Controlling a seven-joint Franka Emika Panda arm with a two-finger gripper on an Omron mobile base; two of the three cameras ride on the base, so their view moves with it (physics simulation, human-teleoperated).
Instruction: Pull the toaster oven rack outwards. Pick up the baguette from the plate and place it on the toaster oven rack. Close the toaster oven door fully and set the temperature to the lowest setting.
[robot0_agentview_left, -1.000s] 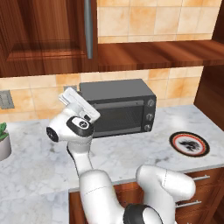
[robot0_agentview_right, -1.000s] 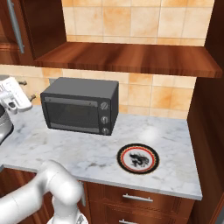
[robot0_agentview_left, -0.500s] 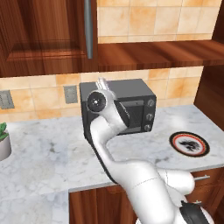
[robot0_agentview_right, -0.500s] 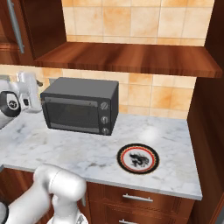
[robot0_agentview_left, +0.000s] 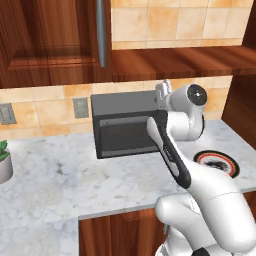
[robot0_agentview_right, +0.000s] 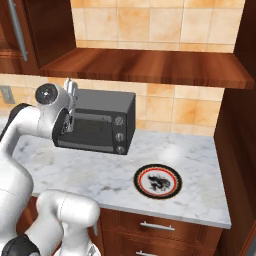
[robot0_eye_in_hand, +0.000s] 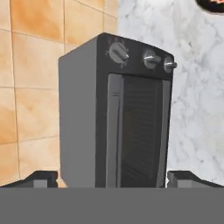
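– Where do your two base cameras look from?

– From behind me, one to my left, one to my right, both facing forward and down over the counter (robot0_agentview_left: 60, 175). Both take in the toaster oven (robot0_agentview_left: 125, 131), the plate (robot0_agentview_right: 159, 181) and the tiled wall (robot0_agentview_right: 165, 107).

– And the one on your hand?

– It sits close in front of the toaster oven, looking along my fingers (robot0_eye_in_hand: 41, 178), rolled sideways so the knobs (robot0_eye_in_hand: 118, 53) run across the top. A sliver of the plate shows at its upper right corner.
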